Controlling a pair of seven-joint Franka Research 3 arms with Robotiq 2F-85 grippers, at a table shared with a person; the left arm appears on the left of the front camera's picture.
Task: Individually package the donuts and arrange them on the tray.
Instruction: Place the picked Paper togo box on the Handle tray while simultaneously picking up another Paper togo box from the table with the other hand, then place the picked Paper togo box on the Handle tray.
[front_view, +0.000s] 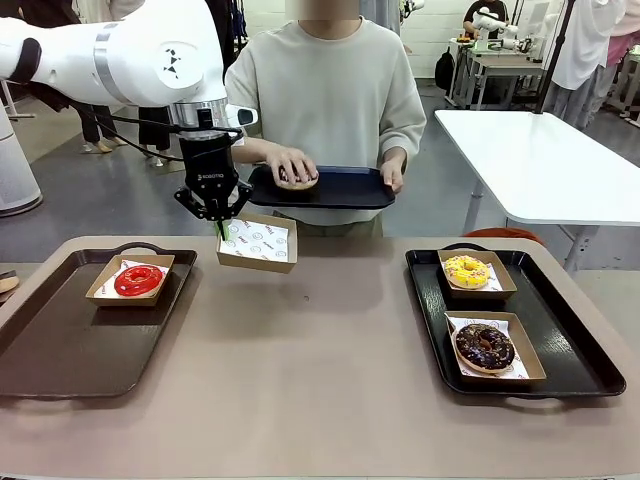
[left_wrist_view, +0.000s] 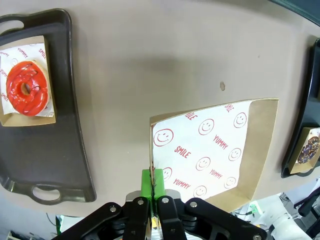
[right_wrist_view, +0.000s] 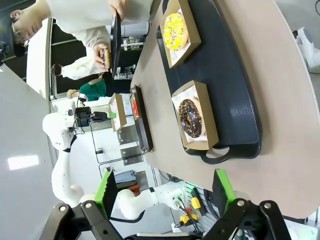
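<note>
right gripper (right_wrist_view: 165, 197): nearest the right wrist camera, jaws spread wide, nothing between them, above the table's near right edge.
left gripper (front_view: 219, 222): jaws pressed together on one wall of an empty box (front_view: 258, 243); the left wrist view shows the green pads (left_wrist_view: 146, 183) pinching that cardboard edge.
empty box: brown card with a white liner printed "smile" and "yummy", lifted and tilted above the table (front_view: 310, 360), between the two table trays, toward the far edge.
left tray (front_view: 60, 345): dark, on the table's left side; at its far end sits a box with the red donut (front_view: 138, 280).
right tray (front_view: 575, 350): dark, on the table's right side, with two boxed donuts.
yellow donut (front_view: 467, 271): in the farther box on the right tray.
sprinkled donut (front_view: 485, 346): dark, in the nearer box on the right tray, just beside the yellow one's box.
person: stands at the far side holding a third dark tray (front_view: 340, 187) with one hand.
person's hand (front_view: 293, 165): resting over a donut (front_view: 297, 182) on the held tray; its colour is mostly hidden.
other hand (front_view: 393, 170): grips the held tray's right end.
</note>
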